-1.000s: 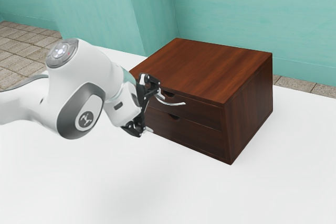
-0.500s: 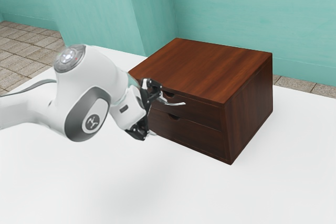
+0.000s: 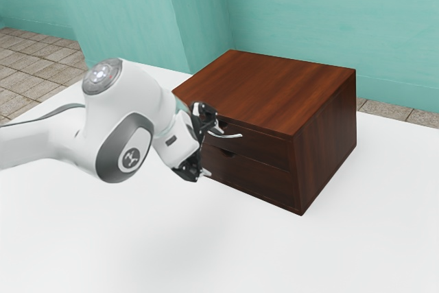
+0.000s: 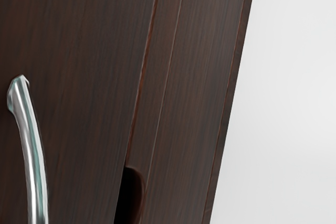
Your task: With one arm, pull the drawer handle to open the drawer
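Fingers (image 3: pixel 204 112) — spread wide, clamped on nothing; gripper (image 3: pixel 204 147) close before the wooden cabinet (image 3: pixel 274 90). Drawer handle (image 3: pixel 230 132): curved metal bar on the top drawer (image 3: pixel 257 145), at two o'clock from the gripper in the exterior view; drawer looks shut. Advised: centre the bar between them, close firmly, pull straight out. Around — lower drawer (image 3: pixel 254 178) at the handle's six o'clock, white table (image 3: pixel 206 238); pull path looks unobstructed.

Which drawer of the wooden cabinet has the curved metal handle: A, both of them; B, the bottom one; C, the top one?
C: in the exterior view the silver handle sits on the top drawer, while the bottom drawer has just a small dark notch.
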Controlling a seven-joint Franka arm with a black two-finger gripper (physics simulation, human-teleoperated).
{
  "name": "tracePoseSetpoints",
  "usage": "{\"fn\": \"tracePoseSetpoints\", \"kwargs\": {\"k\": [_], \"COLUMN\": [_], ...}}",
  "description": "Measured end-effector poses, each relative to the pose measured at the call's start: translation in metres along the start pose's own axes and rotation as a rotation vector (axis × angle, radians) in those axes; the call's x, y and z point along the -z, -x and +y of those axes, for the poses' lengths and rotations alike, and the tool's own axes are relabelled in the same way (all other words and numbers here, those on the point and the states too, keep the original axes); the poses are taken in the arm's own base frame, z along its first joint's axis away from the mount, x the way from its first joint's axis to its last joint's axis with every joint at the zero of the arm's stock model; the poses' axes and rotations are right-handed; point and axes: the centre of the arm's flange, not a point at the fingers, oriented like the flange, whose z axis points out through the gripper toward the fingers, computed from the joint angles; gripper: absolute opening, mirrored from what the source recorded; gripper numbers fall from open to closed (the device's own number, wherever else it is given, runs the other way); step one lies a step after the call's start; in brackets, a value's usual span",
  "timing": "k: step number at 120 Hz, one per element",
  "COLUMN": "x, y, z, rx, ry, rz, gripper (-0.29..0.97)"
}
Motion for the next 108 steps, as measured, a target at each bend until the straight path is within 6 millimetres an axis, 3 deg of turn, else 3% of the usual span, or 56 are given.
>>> {"fn": "tracePoseSetpoints", "kwargs": {"k": [32, 78, 108], "x": [-0.002, 0.011, 0.019], "y": [0.0, -0.001, 0.0], "z": [0.0, 0.001, 0.013], "rx": [0.008, 0.012, 0.016], "ry": [-0.004, -0.022, -0.021], "rz": [0.002, 0.003, -0.001], "gripper": [0.66, 0.4, 0.32]}}
